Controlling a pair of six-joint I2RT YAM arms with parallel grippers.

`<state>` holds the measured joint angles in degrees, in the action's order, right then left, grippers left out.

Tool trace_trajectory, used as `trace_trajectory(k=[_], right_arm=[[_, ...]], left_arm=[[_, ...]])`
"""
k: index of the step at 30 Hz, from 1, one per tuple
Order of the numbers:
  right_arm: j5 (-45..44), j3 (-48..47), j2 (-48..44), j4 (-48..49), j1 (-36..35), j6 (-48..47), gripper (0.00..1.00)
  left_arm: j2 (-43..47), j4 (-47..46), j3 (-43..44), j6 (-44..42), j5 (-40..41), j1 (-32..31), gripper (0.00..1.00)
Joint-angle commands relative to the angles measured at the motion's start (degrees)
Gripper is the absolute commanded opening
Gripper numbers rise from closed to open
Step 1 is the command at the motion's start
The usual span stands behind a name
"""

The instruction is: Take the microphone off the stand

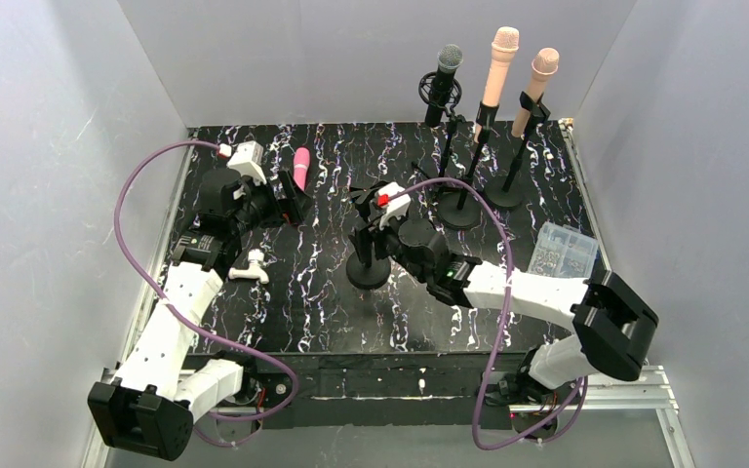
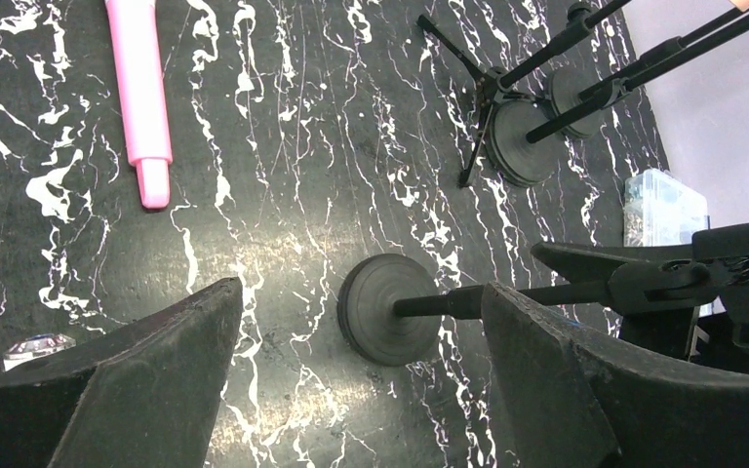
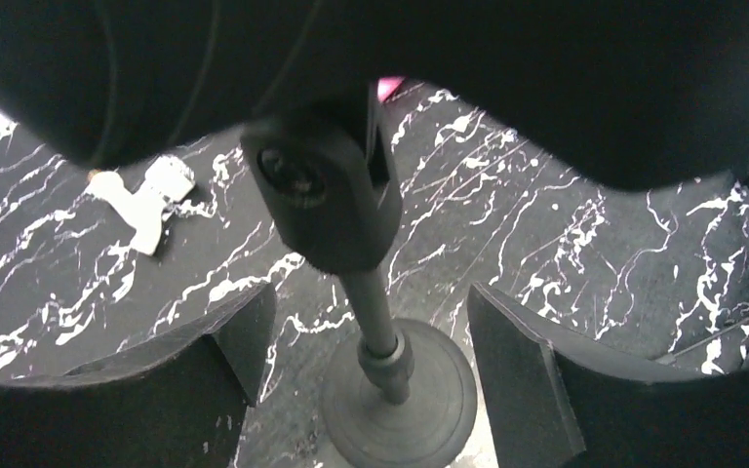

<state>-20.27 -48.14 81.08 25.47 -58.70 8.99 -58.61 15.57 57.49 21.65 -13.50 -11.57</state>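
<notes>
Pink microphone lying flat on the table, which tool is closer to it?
Left. The left tool sits just on the near side of the pink microphone, open and not touching it. The right tool is farther off, straddling the empty stand.

The pink microphone (image 2: 139,93) runs off the left wrist view's top edge.

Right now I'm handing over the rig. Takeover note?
Left gripper: open, empty, well above the table near the pink microphone.
Right gripper: open, fingers either side of the empty stand post, not gripping.
Done: pink microphone lies flat on the table, off the stand.
Left: apparently nothing on this stand. Three microphones at the back sit in their own stands.
</notes>
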Motion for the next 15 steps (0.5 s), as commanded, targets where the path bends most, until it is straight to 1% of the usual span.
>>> trace_trajectory(k=[1,5,7,9,12,14,15], right_arm=[[-3.18,-4.12,1.37,8.61,-0.37,-2.12,0.77],[-3.27,-5.19,2.94,9.38,-0.37,-2.81,0.56],[-3.73,-5.67,3.48,9.76,-0.37,-3.13,0.52],[-3.81,-6.45,4.01,9.49,-0.37,-3.42,0.41],[-4.21,-8.06,4.60,8.06,-0.37,-4.03,0.20],[-4.25,-9.25,4.49,6.59,-0.27,-4.66,0.04],[-4.13,-10.05,4.38,5.47,-0.28,-4.95,0.01]], left_arm=[[0.95,2.71,1.58,-0.10,0.09,0.15,0.92],[0.92,3.01,1.98,-0.20,0.02,0.15,0.92],[0.72,3.29,2.21,-0.27,-0.24,0.15,0.92],[0.40,3.64,2.41,-0.42,-0.67,0.15,0.92],[0.11,3.64,2.49,-0.76,-1.96,0.14,0.92],[-0.05,3.25,2.21,-0.82,-3.36,0.15,0.92],[-0.14,2.79,2.13,-1.06,-4.45,0.15,0.92]])
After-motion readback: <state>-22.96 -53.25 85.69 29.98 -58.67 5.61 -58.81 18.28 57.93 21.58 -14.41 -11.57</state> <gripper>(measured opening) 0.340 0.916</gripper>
